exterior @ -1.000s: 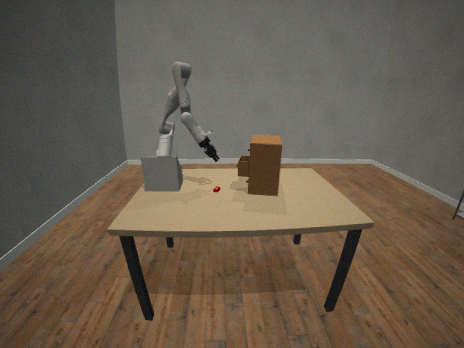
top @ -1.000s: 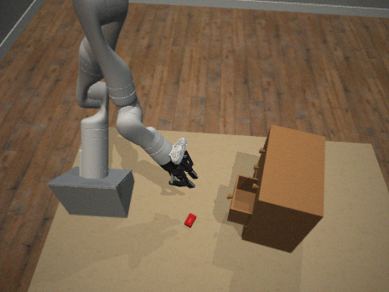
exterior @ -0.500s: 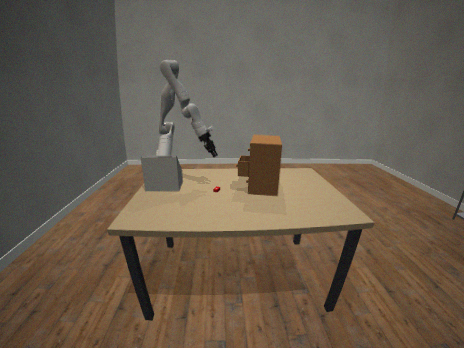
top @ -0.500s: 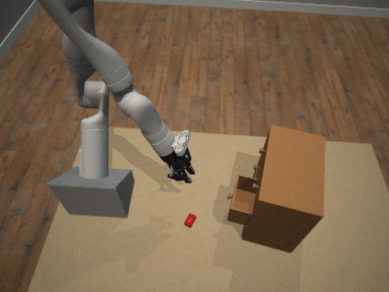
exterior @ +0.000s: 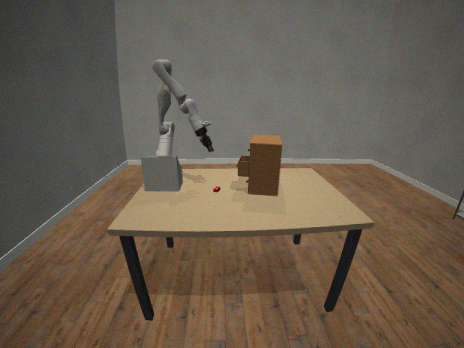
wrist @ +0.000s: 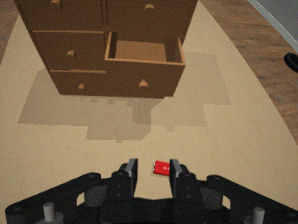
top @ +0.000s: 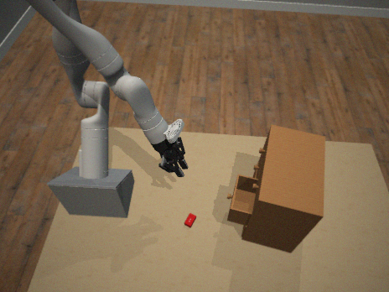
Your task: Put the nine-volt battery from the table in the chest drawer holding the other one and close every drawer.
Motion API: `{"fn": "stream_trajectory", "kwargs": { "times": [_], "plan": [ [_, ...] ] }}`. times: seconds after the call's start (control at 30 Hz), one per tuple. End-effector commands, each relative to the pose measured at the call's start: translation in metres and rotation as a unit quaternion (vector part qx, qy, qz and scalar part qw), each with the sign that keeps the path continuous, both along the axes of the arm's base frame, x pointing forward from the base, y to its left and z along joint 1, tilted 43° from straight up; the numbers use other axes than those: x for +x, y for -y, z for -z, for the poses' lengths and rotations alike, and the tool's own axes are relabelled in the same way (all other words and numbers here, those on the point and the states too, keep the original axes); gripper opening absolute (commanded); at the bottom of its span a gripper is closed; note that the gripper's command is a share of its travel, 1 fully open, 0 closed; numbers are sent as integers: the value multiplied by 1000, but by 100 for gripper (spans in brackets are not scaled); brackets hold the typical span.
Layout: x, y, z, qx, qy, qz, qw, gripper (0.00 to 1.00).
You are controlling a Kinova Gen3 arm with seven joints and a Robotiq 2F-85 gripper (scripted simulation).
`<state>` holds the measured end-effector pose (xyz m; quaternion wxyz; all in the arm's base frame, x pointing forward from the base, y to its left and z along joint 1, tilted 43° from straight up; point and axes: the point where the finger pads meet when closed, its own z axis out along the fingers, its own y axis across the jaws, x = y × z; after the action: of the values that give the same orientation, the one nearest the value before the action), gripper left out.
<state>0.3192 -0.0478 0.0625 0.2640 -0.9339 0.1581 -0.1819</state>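
Your table [top: 147, 260] [exterior: 240, 210] [wrist: 50, 150] carries the wooden chest [top: 293, 168] [exterior: 265, 167] [wrist: 65, 20], upright, with one drawer [top: 240, 216] [exterior: 243, 167] [wrist: 125, 72] pulled out. Your gripper [top: 183, 169] [exterior: 210, 150] [wrist: 153, 168] hangs above the tabletop, fingers partly spread, nothing between them. Your red battery [top: 190, 220] [exterior: 216, 189] [wrist: 161, 168] lies on the table, in front of the chest and apart from it

1 red battery [top: 190, 220] [exterior: 216, 189] [wrist: 161, 168] on table [top: 159, 260] [exterior: 240, 215] [wrist: 65, 150].

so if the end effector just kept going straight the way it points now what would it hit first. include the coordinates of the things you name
Probably the table top [top: 138, 260] [exterior: 175, 215] [wrist: 65, 150], somewhere between the battery [top: 190, 220] [exterior: 216, 189] [wrist: 162, 168] and the chest [top: 293, 168] [exterior: 265, 167] [wrist: 75, 17], though depth makes the exact spot unclear.
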Motion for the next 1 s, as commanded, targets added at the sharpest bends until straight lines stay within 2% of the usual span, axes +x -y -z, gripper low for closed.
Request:
{"fn": "stream_trajectory", "kwargs": {
  "times": [0.0,0.23,0.43,0.47,0.63,0.97],
  "plan": [
    [-3,12,-9,71,-83,-85,990,33],
    [-12,20,-19,53,-88,-107,989,33],
    [-14,21,-21,72,-97,-117,986,33],
    [-14,21,-21,95,-126,-136,978,33],
    [-17,23,-24,114,-179,-170,962,33],
    [-17,24,-25,115,-182,-172,961,33]
  ]
}}
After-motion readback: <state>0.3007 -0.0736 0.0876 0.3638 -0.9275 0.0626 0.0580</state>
